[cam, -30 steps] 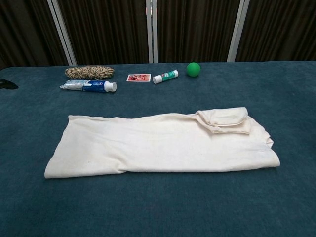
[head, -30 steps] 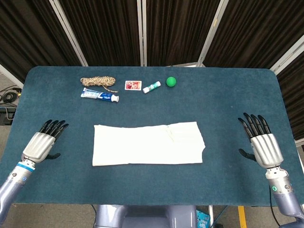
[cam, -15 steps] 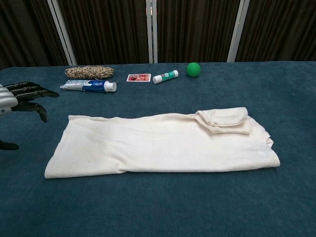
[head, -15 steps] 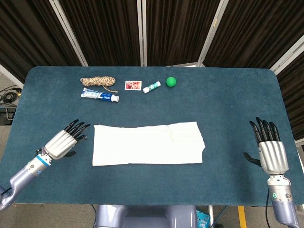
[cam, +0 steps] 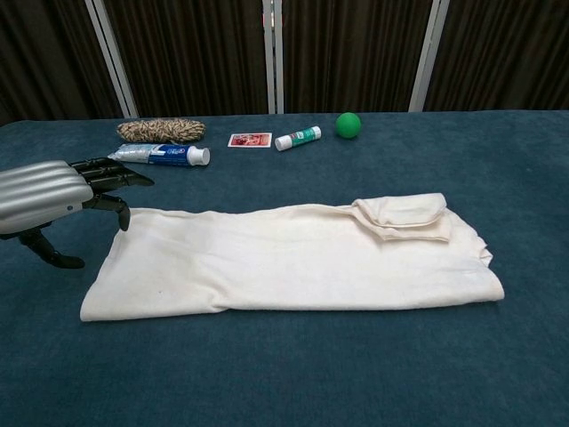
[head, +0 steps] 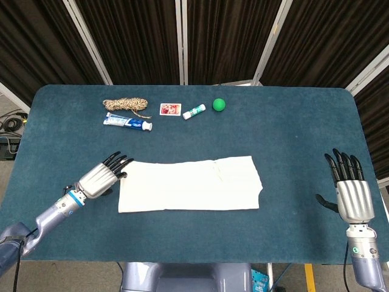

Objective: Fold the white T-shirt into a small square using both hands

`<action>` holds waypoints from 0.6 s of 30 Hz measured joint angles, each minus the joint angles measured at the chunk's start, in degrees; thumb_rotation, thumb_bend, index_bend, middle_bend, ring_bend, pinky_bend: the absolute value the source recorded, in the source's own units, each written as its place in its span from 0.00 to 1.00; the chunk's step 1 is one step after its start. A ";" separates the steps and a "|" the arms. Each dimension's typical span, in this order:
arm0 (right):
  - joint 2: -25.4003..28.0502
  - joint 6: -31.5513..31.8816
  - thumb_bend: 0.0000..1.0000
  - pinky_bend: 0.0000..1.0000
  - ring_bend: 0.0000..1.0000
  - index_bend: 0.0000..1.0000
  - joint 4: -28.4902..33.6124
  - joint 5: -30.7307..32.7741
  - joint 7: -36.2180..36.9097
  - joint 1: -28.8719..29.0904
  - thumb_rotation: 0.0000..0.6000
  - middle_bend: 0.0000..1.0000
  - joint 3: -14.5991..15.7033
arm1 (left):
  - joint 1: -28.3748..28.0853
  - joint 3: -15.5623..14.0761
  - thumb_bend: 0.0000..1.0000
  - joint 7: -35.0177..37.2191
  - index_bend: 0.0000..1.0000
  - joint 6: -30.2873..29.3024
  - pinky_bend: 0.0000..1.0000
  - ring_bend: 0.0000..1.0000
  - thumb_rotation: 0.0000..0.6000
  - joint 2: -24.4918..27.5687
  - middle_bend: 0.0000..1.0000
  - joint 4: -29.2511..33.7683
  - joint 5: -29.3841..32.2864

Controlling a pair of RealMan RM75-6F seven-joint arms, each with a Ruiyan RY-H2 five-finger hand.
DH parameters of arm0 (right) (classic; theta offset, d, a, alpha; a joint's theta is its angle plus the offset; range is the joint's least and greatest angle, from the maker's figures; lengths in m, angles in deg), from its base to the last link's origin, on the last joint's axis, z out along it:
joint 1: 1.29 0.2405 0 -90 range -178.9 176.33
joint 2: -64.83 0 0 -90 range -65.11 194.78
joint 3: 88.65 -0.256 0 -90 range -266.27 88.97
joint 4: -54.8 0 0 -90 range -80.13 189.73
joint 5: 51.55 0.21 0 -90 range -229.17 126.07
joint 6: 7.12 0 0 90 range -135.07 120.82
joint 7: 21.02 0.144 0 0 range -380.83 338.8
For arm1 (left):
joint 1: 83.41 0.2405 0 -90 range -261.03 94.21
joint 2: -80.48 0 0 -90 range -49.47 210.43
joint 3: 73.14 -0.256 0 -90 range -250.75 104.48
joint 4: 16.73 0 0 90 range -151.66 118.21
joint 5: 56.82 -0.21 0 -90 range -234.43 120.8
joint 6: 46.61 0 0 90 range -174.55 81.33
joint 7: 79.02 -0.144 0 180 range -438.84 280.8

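Note:
The white T-shirt [head: 189, 183] [cam: 293, 259] lies in the middle of the blue table, folded into a long strip with a sleeve tucked on top toward its right end. My left hand [head: 102, 177] [cam: 53, 194] hovers at the strip's left end, palm down, fingers spread and reaching the far left corner, holding nothing. Far to the right, near the table's edge, my right hand [head: 351, 190] is flat and spread, empty; the chest view does not show it.
Along the back of the table [head: 292, 128] lie a coil of rope [head: 125, 104], a toothpaste tube [head: 127, 122], a small card [head: 170, 109], a glue stick [head: 194, 111] and a green ball [head: 219, 104].
My left hand has travelled right to the shirt's left end and entered the chest view. My right hand has drifted further right toward the table's edge.

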 measured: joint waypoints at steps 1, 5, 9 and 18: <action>0.01 -0.11 0.00 0.00 0.00 0.01 -0.04 -0.03 0.04 -0.04 1.00 0.00 -0.10 | -0.24 -0.02 0.18 0.04 0.38 0.07 0.00 0.00 1.00 -0.25 0.00 -0.20 0.09; -0.01 -0.54 0.00 0.00 0.00 0.02 -0.10 -0.22 0.10 -0.20 1.00 0.00 -0.44 | -1.06 -0.41 0.19 -0.10 0.38 0.47 0.00 0.00 1.00 -1.04 0.00 -0.56 0.27; 0.07 -0.68 0.00 0.00 0.00 0.02 0.05 -0.34 0.46 -0.39 1.00 0.00 -0.73 | -1.56 -0.77 0.19 -0.62 0.38 1.60 0.00 0.00 1.00 -1.80 0.00 -0.74 0.53; 0.44 -1.24 0.00 0.00 0.00 0.03 0.28 -0.73 1.32 -0.81 1.00 0.00 -1.50 | -2.24 -1.43 0.19 -1.21 0.38 2.99 0.00 0.00 1.00 -3.77 0.00 -2.18 1.73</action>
